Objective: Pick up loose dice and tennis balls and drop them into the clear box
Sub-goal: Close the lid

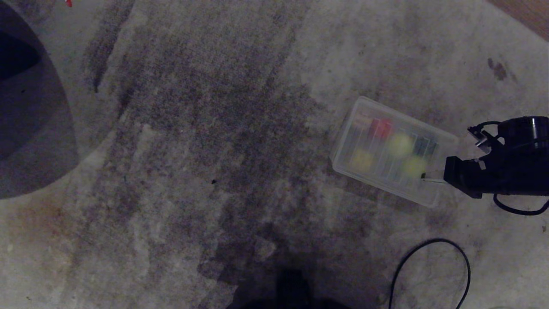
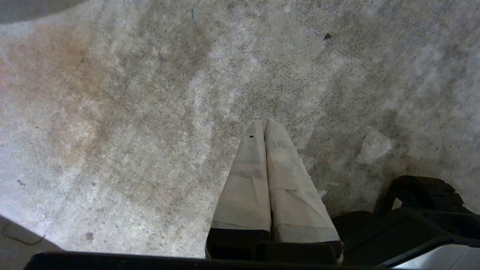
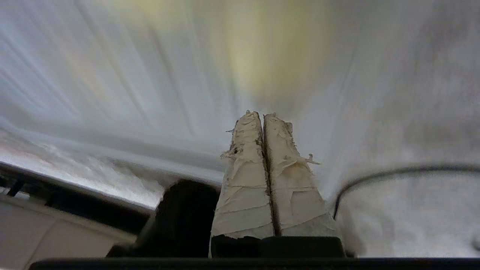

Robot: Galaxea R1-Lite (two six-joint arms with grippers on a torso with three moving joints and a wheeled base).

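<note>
Right gripper point(image 3: 262, 114) fingers together (empty) — clear box point(image 1: 343, 152) contents blurred, perhaps tennis balls point(image 1: 399, 145).

The box point(image 1: 433, 199) lies on the carpet point(image 1: 193, 150) at right of centre in the head view. In it sit two balls point(image 1: 400, 145), one just below and right of the other, and red, yellow and dark things around them. The right hand point(image 1: 431, 177) is at the box's lower right edge. A cable point(image 1: 429, 266) loops at the lower right.
</note>
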